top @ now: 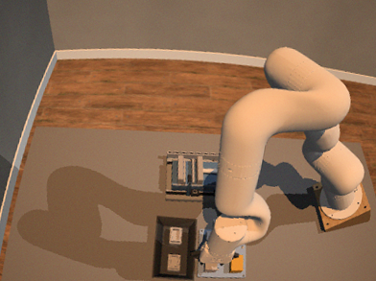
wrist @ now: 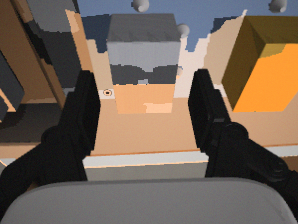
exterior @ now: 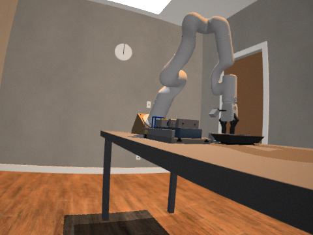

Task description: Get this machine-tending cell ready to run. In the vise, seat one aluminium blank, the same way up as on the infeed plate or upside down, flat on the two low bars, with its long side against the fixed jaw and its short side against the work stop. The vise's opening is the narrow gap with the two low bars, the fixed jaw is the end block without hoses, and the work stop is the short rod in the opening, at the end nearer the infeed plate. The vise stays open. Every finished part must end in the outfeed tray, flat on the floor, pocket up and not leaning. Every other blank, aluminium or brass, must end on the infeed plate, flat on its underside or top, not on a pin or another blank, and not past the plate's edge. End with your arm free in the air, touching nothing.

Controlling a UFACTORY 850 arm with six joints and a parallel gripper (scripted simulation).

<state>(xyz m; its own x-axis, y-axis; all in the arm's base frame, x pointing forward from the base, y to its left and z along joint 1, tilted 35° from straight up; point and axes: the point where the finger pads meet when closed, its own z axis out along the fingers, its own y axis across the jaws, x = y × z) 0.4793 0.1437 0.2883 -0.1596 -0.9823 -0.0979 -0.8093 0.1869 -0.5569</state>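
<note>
My gripper (wrist: 144,86) (top: 222,260) is open and empty, hanging over the blue-grey infeed plate; in the side view it (exterior: 228,128) stands a little above the table things. A grey aluminium blank (wrist: 143,47) lies on the plate below, in line with the gap between my fingers. An orange brass blank (wrist: 260,65) lies on the plate to its right and also shows in the overhead view (top: 237,263). The dark outfeed tray (top: 172,249) holds two pale finished parts (top: 175,235) (top: 174,261), lying flat. The vise (top: 189,175) stands behind the tray; my arm hides its right end.
Small round pins (wrist: 140,5) stick up from the plate beyond the aluminium blank. The tray wall runs close along the plate's left side. The arm's base (top: 339,206) is at the table's right. The table edge is just in front of the plate.
</note>
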